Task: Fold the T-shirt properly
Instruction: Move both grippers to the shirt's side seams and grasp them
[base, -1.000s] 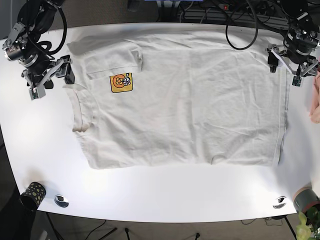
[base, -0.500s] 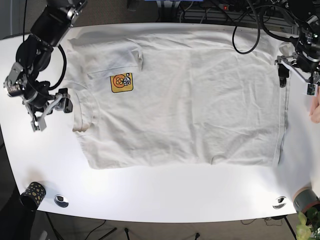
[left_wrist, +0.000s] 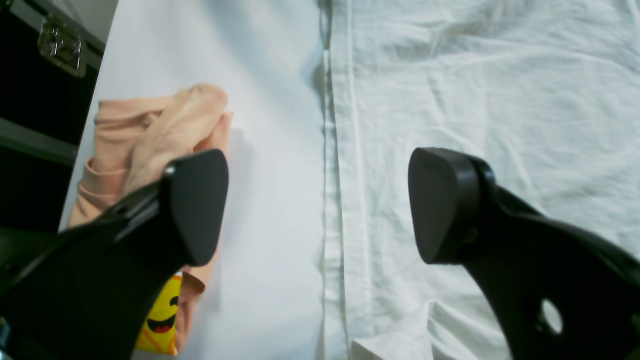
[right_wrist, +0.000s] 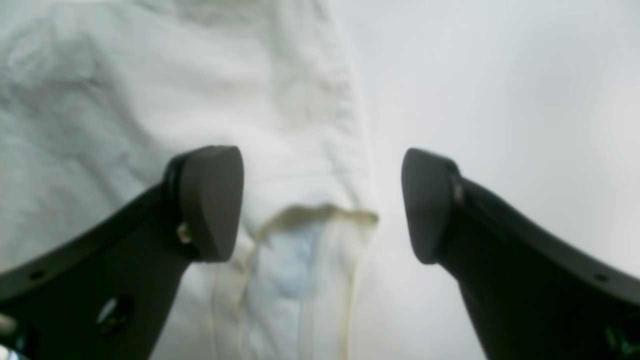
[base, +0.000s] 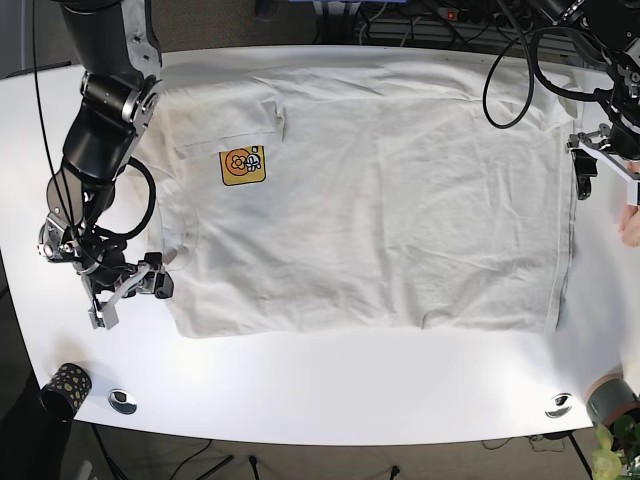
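A white T-shirt lies spread flat on the white table, with its orange-yellow logo toward the left and its collar at the left edge. My right gripper is open just off the shirt's lower-left edge. In the right wrist view this gripper straddles a yellowish hemmed edge of the shirt, fingers apart with nothing gripped. My left gripper is open by the shirt's right hem. From the left wrist view the gripper hovers over that hem.
A peach cloth lies at the table's right edge, close to the left gripper. A dark patterned cup and two metal discs sit along the front edge. Cables run along the back.
The right gripper has travelled down the shirt's left side, from beside the upper sleeve to the lower-left edge. The left gripper has risen and shifted slightly along the hem.
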